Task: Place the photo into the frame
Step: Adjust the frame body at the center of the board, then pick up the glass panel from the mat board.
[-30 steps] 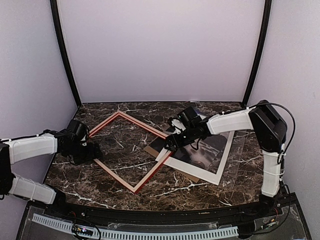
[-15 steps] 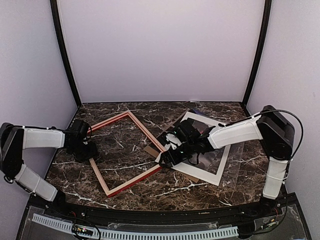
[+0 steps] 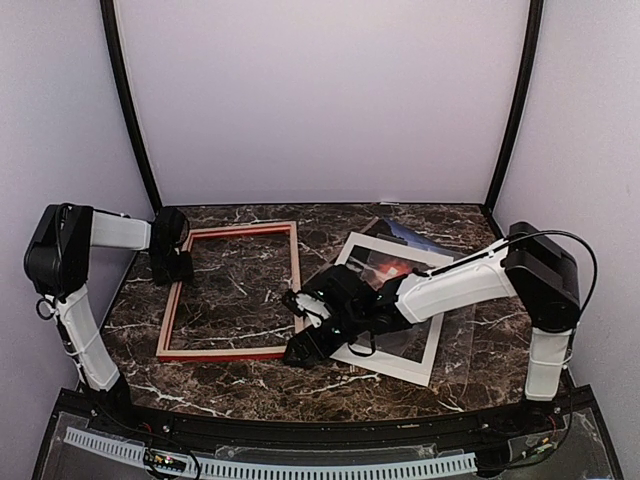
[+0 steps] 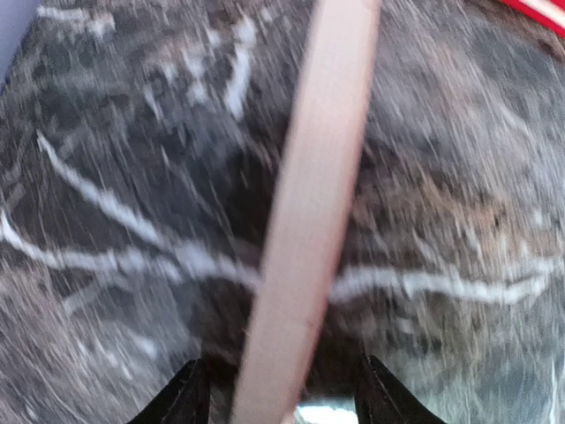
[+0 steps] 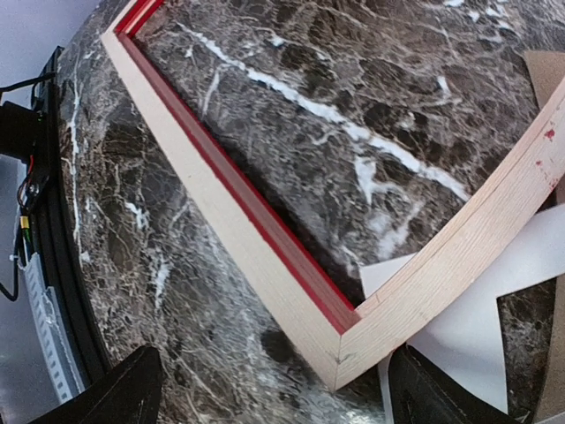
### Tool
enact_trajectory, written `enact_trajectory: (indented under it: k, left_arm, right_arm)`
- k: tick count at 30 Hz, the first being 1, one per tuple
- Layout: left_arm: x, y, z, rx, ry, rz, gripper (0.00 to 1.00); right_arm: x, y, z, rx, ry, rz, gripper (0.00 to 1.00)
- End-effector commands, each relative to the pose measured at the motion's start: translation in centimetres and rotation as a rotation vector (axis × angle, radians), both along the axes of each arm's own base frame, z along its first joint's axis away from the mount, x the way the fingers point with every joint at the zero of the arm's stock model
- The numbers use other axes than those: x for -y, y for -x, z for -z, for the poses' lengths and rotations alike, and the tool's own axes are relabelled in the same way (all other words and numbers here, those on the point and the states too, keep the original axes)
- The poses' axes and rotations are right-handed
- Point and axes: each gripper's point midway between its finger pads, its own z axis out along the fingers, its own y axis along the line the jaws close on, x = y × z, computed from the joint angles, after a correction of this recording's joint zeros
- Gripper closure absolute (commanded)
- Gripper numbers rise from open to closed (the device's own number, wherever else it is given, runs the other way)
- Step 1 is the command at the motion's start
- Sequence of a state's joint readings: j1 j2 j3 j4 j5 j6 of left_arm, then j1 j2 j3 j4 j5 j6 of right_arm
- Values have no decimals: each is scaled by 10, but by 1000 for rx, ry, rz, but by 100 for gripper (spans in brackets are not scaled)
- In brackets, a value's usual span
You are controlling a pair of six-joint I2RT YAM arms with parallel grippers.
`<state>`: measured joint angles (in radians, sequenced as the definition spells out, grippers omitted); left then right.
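Red frame (image 3: 225, 352) flat on table (image 3: 240, 290); photo (image 3: 388, 268) outside it to the right, under white mat (image 3: 385, 362).
Frame encloses bare marble; its near-right corner overlaps mat edge; left claw (image 4: 281, 395) part shut, astride left rail, view blurred; right claw (image 5: 278, 389) released, spread wide about that corner; arm hides photo's lower left; brown board (image 5: 540, 75) sliver at wrist view's edge.

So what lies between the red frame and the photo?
Top view: marble tabletop beside the frame, then the white mat's border around the photo; the right arm crosses there too.
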<state>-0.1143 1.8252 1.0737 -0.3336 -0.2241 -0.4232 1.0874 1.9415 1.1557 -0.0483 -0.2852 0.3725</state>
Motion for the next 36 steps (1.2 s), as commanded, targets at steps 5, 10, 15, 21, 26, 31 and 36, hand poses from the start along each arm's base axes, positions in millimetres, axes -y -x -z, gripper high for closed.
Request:
enact_trajectory:
  k: [5,10,15,21,26,31,36]
  left_arm:
    - [-53,-16,22,-114,-108,-7,44]
    - [-82,-39,23,-118,-158,-12,44]
    - [-72,-59,-3,-43,-110,33,31]
    - [-43,-54,-33,51,-21,80,20]
    - [-12,-36,-29,8,-3,128,20]
    - [70,-26,-62,110,24,294,19]
    - [196,-6,-108,253,256,526,17]
  right_arm:
    - [6,-29,-27,137,20,42,6]
    - [59,-66,-37,172,80,211,5]
    - [130,-98,-46,205,166,418,4]
    - [225,-119,-41,186,260,651,3]
    - [298,-121,-32,148,349,812,3]
    - [350,-118,-21,72,365,966,3]
    - [383,-113,-9,12,367,1078,4]
